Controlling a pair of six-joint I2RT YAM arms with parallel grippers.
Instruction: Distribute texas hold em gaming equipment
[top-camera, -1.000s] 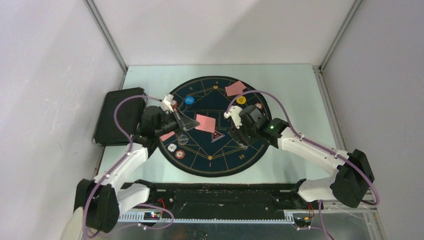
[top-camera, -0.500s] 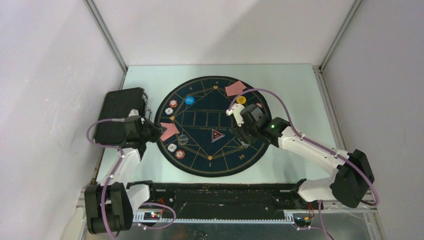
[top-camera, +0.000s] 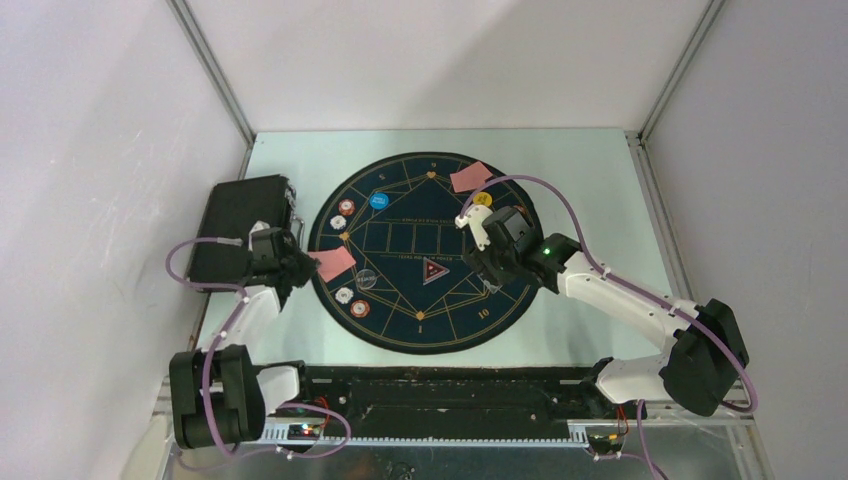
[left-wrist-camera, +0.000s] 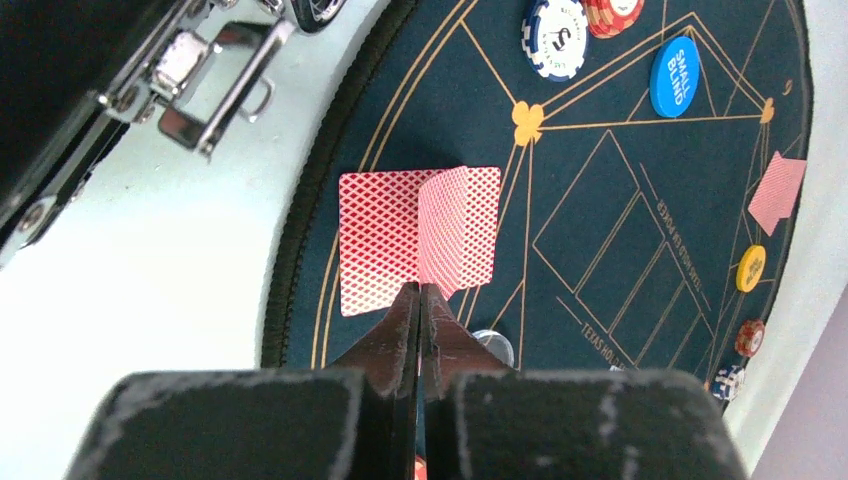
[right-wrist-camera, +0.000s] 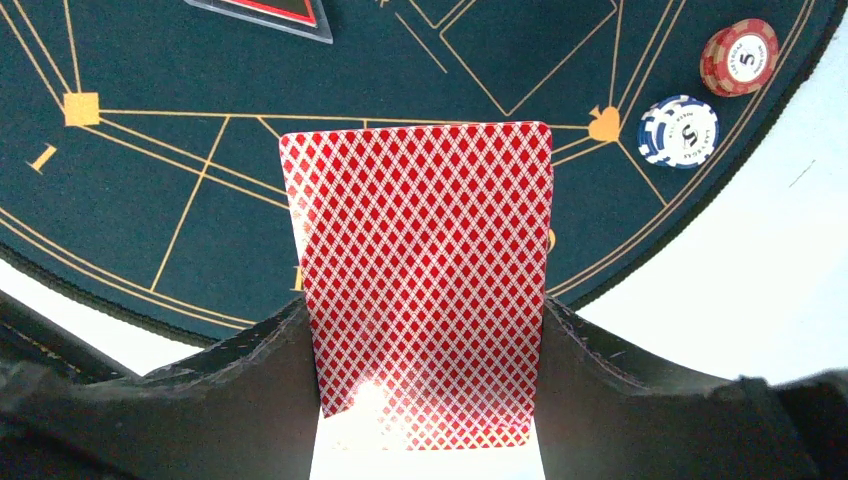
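Note:
My left gripper (top-camera: 303, 266) hangs over the left rim of the dark round mat (top-camera: 400, 320), shut on one pink-backed playing card (left-wrist-camera: 380, 235) pinched at its near edge, above another lying on the mat; the held card bends upward. My right gripper (right-wrist-camera: 425, 310) is over the mat's right side, its jaws closed on the long edges of a stack of playing cards (right-wrist-camera: 425, 250). Another pink card (top-camera: 470, 176) lies at the mat's far edge. Chips lie round the mat: blue (top-camera: 378, 200), yellow (top-camera: 482, 199), red-white (top-camera: 346, 208), grey (top-camera: 366, 279). The red triangular token (top-camera: 433, 271) is in the middle.
A black case (top-camera: 240, 230) with metal latches (left-wrist-camera: 230, 85) lies just left of the mat, close behind my left gripper. More chips (right-wrist-camera: 678, 130) sit near the mat's right rim. Grey walls close in the table at the back and on both sides.
My left arm has pulled back from the mat's middle to its left rim, carrying one pink card with it. The right arm has barely moved.

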